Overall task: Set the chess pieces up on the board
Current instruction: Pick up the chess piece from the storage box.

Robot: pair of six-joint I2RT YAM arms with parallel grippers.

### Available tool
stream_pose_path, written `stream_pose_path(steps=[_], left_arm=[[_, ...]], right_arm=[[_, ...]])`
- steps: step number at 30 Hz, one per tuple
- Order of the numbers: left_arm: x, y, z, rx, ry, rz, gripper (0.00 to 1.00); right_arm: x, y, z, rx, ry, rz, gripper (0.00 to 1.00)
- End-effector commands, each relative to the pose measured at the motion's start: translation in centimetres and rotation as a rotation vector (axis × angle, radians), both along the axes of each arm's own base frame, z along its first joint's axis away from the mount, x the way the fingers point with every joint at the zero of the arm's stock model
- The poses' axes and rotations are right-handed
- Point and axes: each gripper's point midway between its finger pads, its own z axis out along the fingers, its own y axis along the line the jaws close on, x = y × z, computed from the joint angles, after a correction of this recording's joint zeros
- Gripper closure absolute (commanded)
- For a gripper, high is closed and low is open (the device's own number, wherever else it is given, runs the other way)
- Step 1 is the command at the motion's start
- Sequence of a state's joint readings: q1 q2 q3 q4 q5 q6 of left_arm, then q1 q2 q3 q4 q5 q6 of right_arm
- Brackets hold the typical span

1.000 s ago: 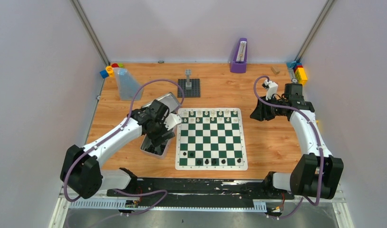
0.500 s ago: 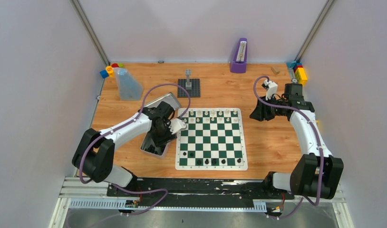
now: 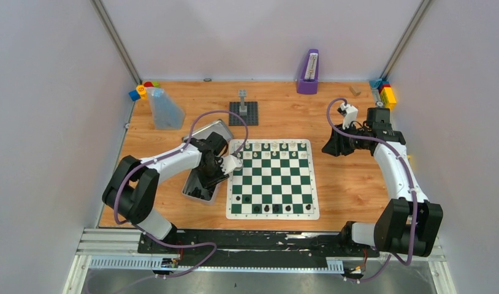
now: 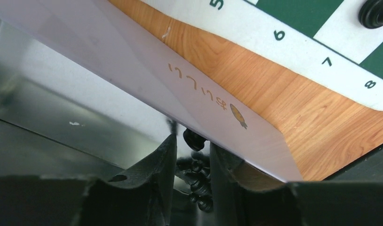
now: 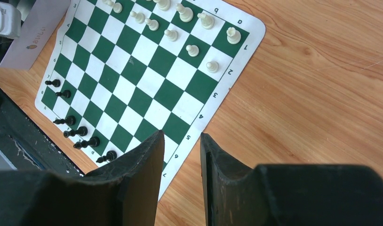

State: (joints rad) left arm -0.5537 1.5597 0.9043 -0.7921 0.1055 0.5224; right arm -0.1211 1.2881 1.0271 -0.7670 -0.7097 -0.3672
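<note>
Over the table [image 3: 351, 190], the board [image 3: 271, 180] holds most cream pieces [image 3: 270, 147] and a few black ones [image 3: 266, 209]; more wait in the tin [image 3: 209, 130]. Left wrist: the left gripper [image 4: 192, 147] flanks a black piece [image 4: 193, 140] (whether gripped, I cannot tell). Right wrist: the right gripper [image 5: 180, 137] gapes, empty.

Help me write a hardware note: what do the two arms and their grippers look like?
Both the left arm and right arm have white links between bulky black joint housings, with a purple cable looping along each. The left gripper and right gripper have two dark, tapered fingers each.
</note>
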Motion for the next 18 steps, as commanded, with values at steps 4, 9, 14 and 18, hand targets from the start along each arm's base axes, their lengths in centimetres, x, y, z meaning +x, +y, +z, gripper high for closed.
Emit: stream_pose_path(steps=[4, 9, 14, 18], left_arm=[[1.4, -1.2, 0.0, -0.080, -0.034, 0.022, 0.70], [2.6, -0.5, 0.8, -0.105, -0.093, 0.070, 0.80], [3.4, 0.2, 3.2, -0.148, -0.169, 0.112, 0.87], [3.2, 0.2, 4.7, -0.175, -0.202, 0.123, 0.88]], right_arm=[[-0.3, 0.4, 0.1, 0.024, -0.009, 0.028, 0.65], [-0.3, 0.4, 0.1, 0.025, -0.009, 0.030, 0.65], [-0.3, 0.4, 0.0, 0.026, -0.007, 0.032, 0.65], [-0.3, 0.5, 0.2, 0.032, -0.007, 0.036, 0.65]])
